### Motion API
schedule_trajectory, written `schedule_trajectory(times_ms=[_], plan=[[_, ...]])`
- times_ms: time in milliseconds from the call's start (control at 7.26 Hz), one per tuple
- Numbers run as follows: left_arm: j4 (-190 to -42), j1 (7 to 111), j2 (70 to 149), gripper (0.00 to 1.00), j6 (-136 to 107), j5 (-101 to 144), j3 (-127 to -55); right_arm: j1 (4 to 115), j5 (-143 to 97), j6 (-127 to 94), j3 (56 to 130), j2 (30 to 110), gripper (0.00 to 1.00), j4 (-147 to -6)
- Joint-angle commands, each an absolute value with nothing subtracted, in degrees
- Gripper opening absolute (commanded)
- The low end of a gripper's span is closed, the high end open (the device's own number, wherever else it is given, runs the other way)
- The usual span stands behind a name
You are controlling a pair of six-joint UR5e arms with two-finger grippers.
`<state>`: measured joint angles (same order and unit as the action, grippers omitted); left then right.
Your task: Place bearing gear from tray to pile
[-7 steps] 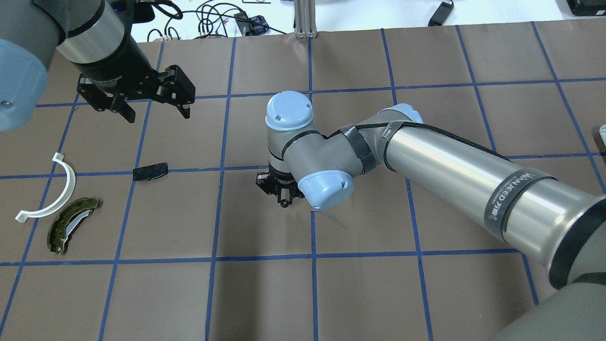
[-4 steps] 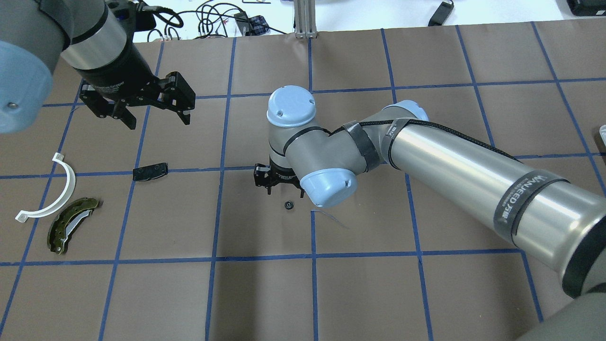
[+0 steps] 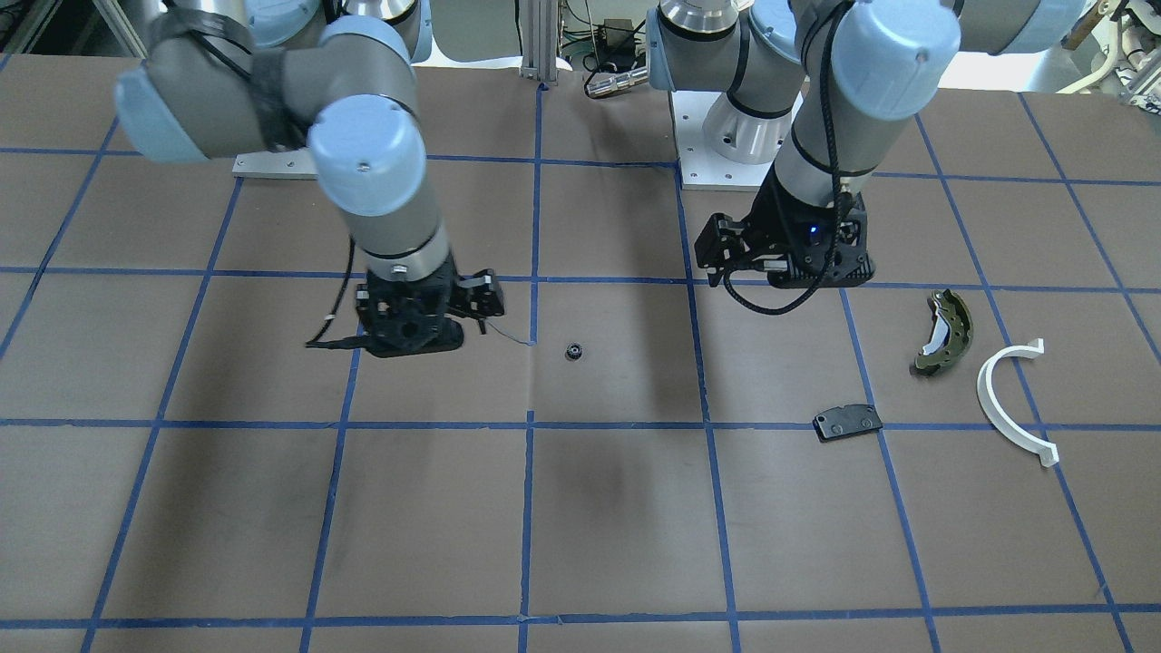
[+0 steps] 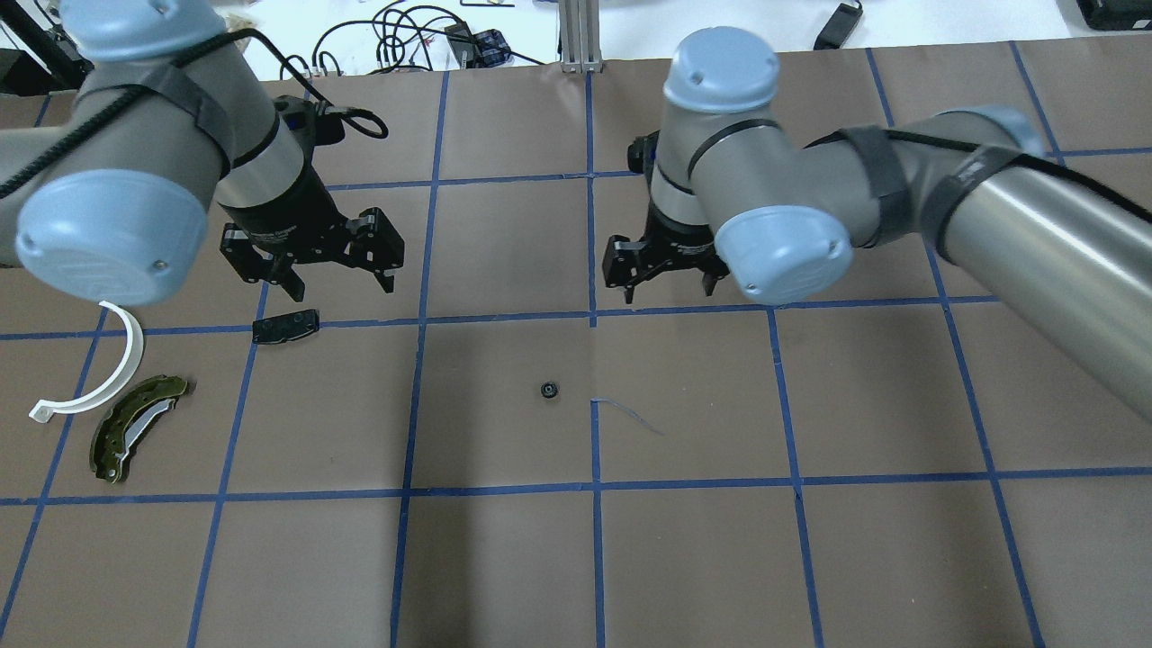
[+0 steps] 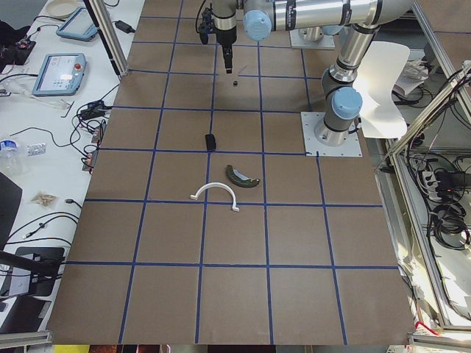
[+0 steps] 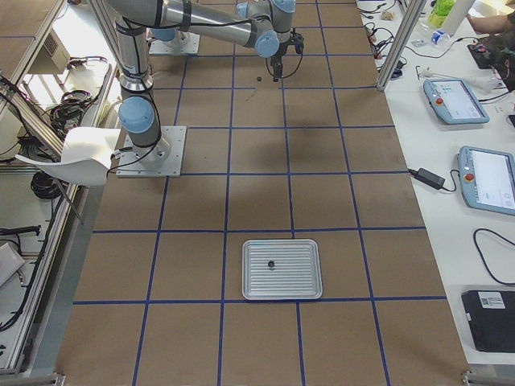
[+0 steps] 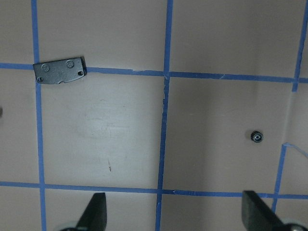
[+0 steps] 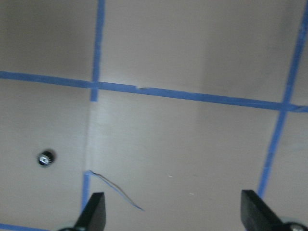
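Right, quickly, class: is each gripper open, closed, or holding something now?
Left gripper: open, holding nothing.
Right gripper: open, holding nothing; the bearing gear lies on the table.

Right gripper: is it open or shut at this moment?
Open. The right gripper shows its fingers wide apart in the wrist view, nothing between them; the bearing gear lies free, away from it.

A robotics lab — a table papered brown and gridded with blue tape, control tablets and loose cables on white side benches, aluminium framing around.
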<state>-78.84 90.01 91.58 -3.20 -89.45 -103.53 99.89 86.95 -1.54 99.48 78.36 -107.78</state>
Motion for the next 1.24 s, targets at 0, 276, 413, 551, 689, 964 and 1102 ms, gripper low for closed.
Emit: schedule_trajectory(times_ms=[0,276,413,551,689,964,1102], plan=[[-72.01,94.01,94.73,1.0,-7.43,-89.47,-108.62,86.89,92.88,16.98,99.49,83.39,1.0,-98.64],[-65.16,102.7,99.9,1.0,-21.29,-89.38,-108.98,73.73,94.39,29.03,99.49,84.64,1.0,-98.17],[-60.34,106.22,102.28,1.0,-25.79,-89.47,-109.94,65.21,93.96,38.14,99.49,84.2,1.0,-99.04],[-56.03,108.7,104.48,1.0,-28.36,-89.56,-111.95,58.25,93.87,47.28,99.14,81.76,1.0,-99.49],[-49.55,109.33,106.33,1.0,-28.65,-89.56,-114.5,53.31,94.22,53.29,98.18,79.13,1.0,-103.93],[-41.51,110.29,109.41,1.0,-28.39,-89.47,-117.15,47.49,94.31,60.44,96.26,75.08,1.0,-106.7],[-41.31,110.48,110.12,1.0,-28.21,-89.82,-117.07,44.59,94.39,63.77,94.33,72.19,1.0,-106.7]])
